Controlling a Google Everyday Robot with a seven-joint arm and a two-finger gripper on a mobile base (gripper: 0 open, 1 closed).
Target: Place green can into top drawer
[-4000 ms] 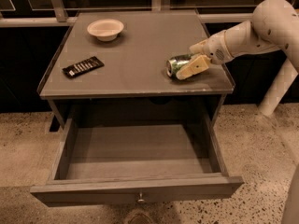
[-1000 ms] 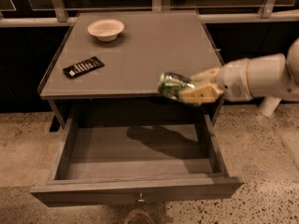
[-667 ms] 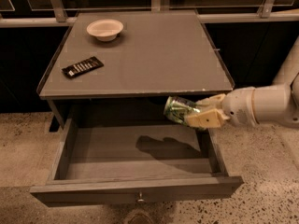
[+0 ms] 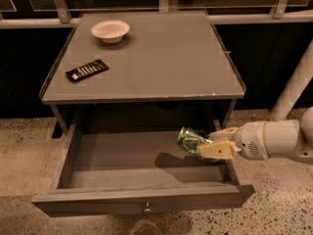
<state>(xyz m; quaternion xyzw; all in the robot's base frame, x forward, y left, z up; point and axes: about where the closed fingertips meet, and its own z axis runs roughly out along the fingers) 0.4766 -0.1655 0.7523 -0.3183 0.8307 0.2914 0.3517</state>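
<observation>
The green can (image 4: 190,140) is held on its side in my gripper (image 4: 215,143), over the right part of the open top drawer (image 4: 142,202). The gripper's pale fingers (image 4: 215,151) are shut on the can's right end, with the arm reaching in from the right. The can casts a shadow on the drawer floor just below it, so it hangs a little above the floor. The drawer is pulled fully out, and its small round knob (image 4: 146,209) shows at the front panel's centre.
On the grey tabletop (image 4: 161,58) a pale round bowl (image 4: 110,31) stands at the back left and a flat black remote-like bar (image 4: 87,70) lies at the left. A white post (image 4: 293,87) stands at the right. The floor is speckled.
The gripper lifted the can off the tabletop's right side, carried it forward past the front edge, and lowered it into the drawer opening.
</observation>
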